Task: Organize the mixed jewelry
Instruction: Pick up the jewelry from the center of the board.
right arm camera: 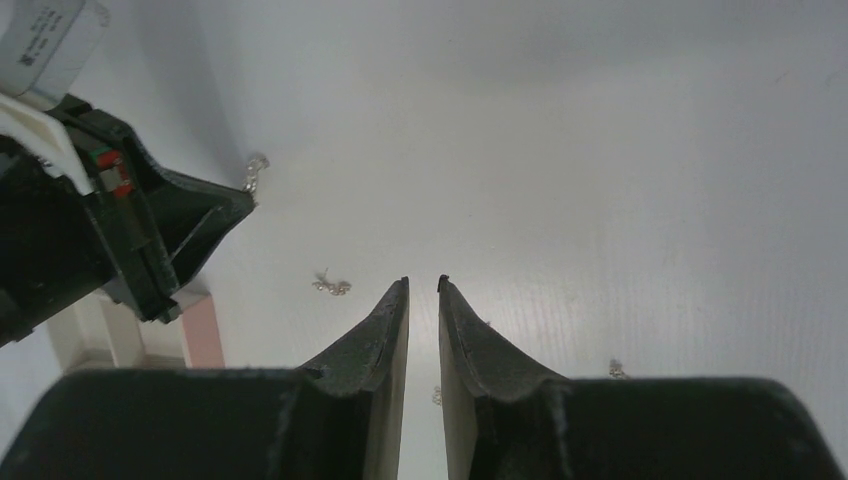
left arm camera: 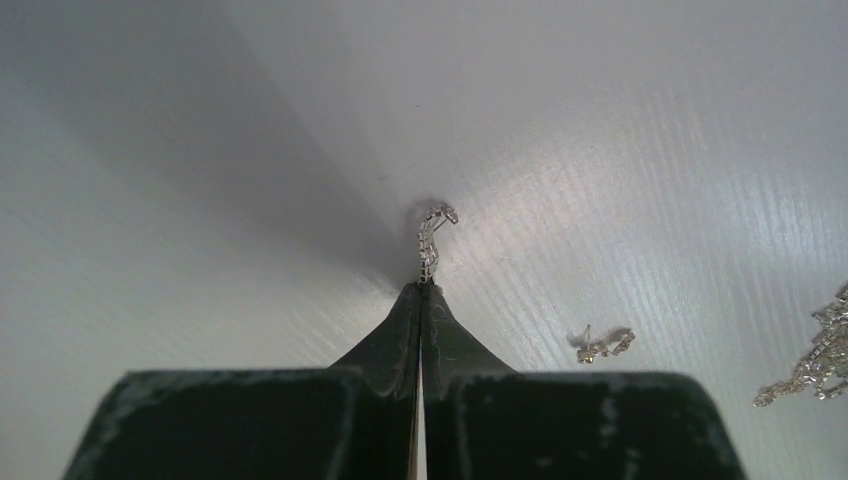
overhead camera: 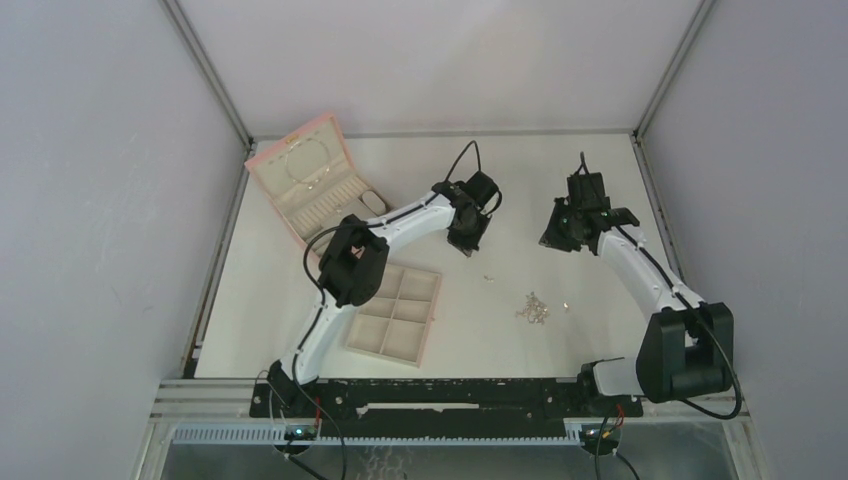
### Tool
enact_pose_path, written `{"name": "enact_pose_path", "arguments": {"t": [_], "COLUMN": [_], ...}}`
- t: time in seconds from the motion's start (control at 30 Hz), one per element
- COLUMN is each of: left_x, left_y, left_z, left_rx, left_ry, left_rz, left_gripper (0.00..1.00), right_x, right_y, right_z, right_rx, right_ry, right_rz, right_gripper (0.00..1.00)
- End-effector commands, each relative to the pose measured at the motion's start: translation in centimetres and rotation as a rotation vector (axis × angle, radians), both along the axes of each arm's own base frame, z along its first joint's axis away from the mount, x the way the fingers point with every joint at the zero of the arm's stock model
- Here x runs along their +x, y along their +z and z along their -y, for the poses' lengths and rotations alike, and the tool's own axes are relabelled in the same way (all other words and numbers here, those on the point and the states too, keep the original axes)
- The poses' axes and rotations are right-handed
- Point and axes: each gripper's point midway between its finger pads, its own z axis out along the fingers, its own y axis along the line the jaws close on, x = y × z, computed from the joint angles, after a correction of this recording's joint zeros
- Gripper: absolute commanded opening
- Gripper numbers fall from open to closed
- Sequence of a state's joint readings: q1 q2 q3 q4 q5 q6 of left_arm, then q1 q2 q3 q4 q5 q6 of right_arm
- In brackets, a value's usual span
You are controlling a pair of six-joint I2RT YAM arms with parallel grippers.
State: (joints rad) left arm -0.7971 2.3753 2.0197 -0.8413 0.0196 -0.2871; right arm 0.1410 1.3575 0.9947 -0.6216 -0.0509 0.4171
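One small curved silver jewelry piece (left arm camera: 432,238) is pinched by its lower end between the tips of the left gripper (left arm camera: 421,288), whose jaws are pressed together on it, low over the white tabletop (left arm camera: 200,200) just beyond the beige six-compartment tray (overhead camera: 395,318). Only the very tips have it, so I judge the lift should be slow and straight, without wrist twist. The carry back to a tray compartment should be gentle, with a low release so nothing bounces out. The left arm reaches forward and inward, elbow raised above the tray's far edge, wrist pitched down. The right gripper (right arm camera: 423,288) hovers nearby, jaws slightly apart with nothing between them. A second small silver earring (left arm camera: 603,344) and a tangled silver chain cluster (overhead camera: 532,308) lie loose to the right.
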Motion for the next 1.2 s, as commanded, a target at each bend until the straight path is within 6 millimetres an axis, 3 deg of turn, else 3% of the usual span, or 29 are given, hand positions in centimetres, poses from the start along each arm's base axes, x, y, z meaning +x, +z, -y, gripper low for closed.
{"name": "enact_pose_path", "arguments": {"t": [0.0,0.2,0.37,0.57,0.83,0.97,1.17], "left_x": [0.6,1.2,0.0,-1.6,-4.0,-4.9,-6.0], "left_y": [2.8,8.3,13.5,19.3,22.1,23.2,24.3], "left_z": [0.9,-0.2,-1.6,-3.7,-6.0,-6.7,-7.4], "left_rx": [-0.064,-0.071,-0.1,-0.13,-0.121,-0.122,-0.128], "left_ry": [-0.07,-0.139,-0.256,-0.397,-0.621,-0.736,-0.886], "left_rz": [0.063,0.174,0.226,0.361,0.494,0.576,0.714], "left_gripper": [0.0,0.0,0.0,0.0,0.0,0.0,0.0], "right_x": [0.4,0.4,0.0,-1.2,-3.4,-4.2,-5.6], "right_y": [2.7,5.9,9.0,12.3,13.8,15.3,16.1], "right_z": [-0.8,-2.7,-3.6,-7.5,-9.7,-10.3,-11.3], "right_rx": [0.083,0.221,0.271,0.516,0.743,0.778,0.919], "right_ry": [0.031,0.145,0.266,0.411,0.465,0.504,0.537], "right_rz": [0.088,0.184,0.306,0.383,0.246,0.268,0.161], "right_gripper": [0.25,0.24,0.28,0.37,0.39,0.49,0.47]}}
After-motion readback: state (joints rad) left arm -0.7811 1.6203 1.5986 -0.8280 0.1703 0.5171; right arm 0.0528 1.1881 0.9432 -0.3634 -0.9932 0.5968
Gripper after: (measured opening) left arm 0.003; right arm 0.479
